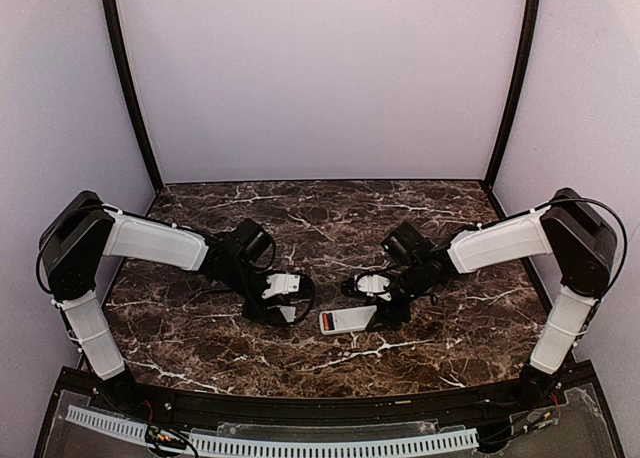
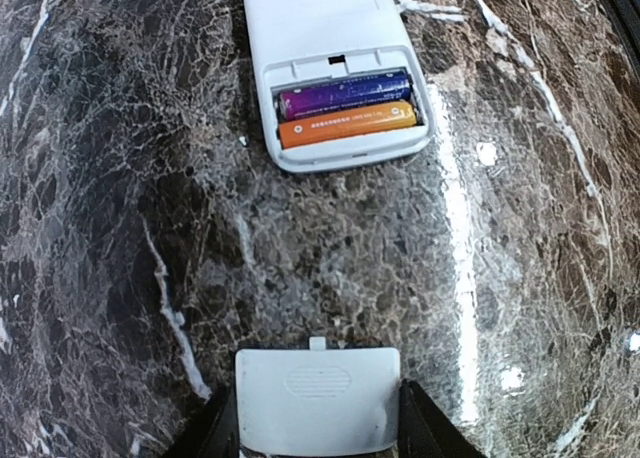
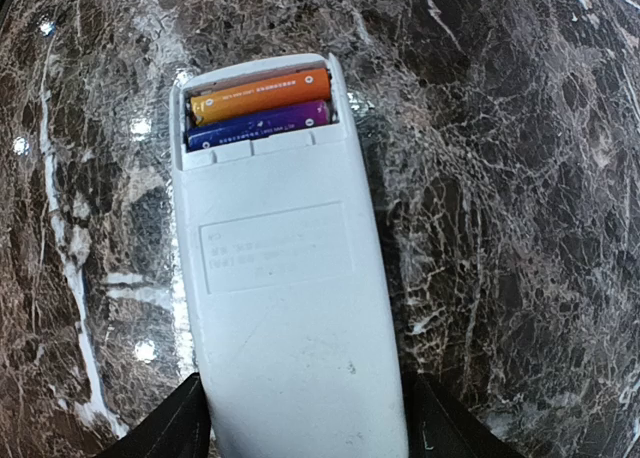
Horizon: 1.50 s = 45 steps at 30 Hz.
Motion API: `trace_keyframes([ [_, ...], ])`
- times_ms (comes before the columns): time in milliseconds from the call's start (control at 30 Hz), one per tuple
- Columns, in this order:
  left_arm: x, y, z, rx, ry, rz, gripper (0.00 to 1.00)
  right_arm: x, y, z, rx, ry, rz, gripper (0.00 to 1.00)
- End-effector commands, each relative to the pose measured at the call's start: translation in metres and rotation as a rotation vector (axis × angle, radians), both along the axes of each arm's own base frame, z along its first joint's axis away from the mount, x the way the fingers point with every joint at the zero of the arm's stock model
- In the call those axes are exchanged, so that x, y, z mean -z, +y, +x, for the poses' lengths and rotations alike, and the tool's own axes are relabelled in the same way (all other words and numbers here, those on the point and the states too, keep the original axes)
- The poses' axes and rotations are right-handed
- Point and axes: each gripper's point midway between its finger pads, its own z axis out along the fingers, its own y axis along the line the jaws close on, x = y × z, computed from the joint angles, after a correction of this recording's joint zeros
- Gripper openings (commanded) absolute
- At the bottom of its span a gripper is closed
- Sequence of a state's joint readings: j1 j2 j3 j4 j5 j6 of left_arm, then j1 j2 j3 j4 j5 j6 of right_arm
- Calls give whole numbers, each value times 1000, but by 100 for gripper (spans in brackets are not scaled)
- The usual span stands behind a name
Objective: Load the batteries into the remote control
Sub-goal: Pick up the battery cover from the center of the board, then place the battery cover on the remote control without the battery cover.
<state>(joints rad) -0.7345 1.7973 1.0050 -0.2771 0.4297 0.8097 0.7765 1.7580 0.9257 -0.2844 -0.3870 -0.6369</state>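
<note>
Room: pale lilac walls (image 1: 320, 78) close in on three sides, with dark posts at the back corners.
Table (image 1: 330, 203): dark brown marble with white veins. Both arms reach in toward its middle.
Remote control (image 3: 290, 308): lies flat near the middle of the table, plain white back up. Its battery bay stands open at the end facing the left arm.
Right gripper (image 3: 305, 410): its dark fingers stand on either side of the remote's closed end, tight against the edges. I cannot tell whether they are pinching it or only flanking it.
Left gripper (image 2: 320, 416): it straddles the loose cover the same way, fingers at both side edges. I cannot tell whether it is clenched or slack.
Cover plate (image 2: 318, 398): small, white and squarish, lying on the marble apart from the remote. Its tab points toward the open bay.
Orange battery (image 3: 260, 95): seated in the bay, on the outer side.
Dark blue battery (image 3: 258, 125): seated just beside it, on the inner side, and touching it.
Done: both batteries look bedded level in the bay, so to my eye the loading itself is finished.
Left: the bay is uncovered. I would guess that fitting the cover on is what remains.
Writing: each battery has a line of fine print along its side, too small to read. The remote's back has a raised panel with faint moulded lines, which are illegible. The cover shows only a ribbed oval. No brand can be made out.
</note>
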Motion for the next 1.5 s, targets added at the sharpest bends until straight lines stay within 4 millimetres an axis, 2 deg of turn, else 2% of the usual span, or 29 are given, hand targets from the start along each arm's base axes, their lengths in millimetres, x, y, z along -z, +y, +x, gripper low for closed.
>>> trace_keyframes([
  [0, -29, -9, 1, -51, -28, -105, 37, 7, 4, -4, 11, 30, -26, 65],
  [167, -46, -22, 7, -99, -36, -206, 37, 3, 10, -9, -8, 35, -12, 64],
  [267, -47, -26, 5, -120, -24, -234, 37, 4, 13, -12, -16, 40, -15, 62],
  [500, -36, -30, -5, -112, -1, -222, 37, 6, 23, -16, -39, 42, -18, 49],
  [800, -27, -37, -10, -102, -2, -213, 37, 3, 41, -7, -38, 39, -6, 47],
  [1100, -16, -43, -12, -112, 32, -198, 38, 4, 40, -6, -24, 29, -10, 47],
  [1467, -12, -49, -10, -116, 32, -199, 39, 0, 41, -5, -21, 25, 0, 47],
])
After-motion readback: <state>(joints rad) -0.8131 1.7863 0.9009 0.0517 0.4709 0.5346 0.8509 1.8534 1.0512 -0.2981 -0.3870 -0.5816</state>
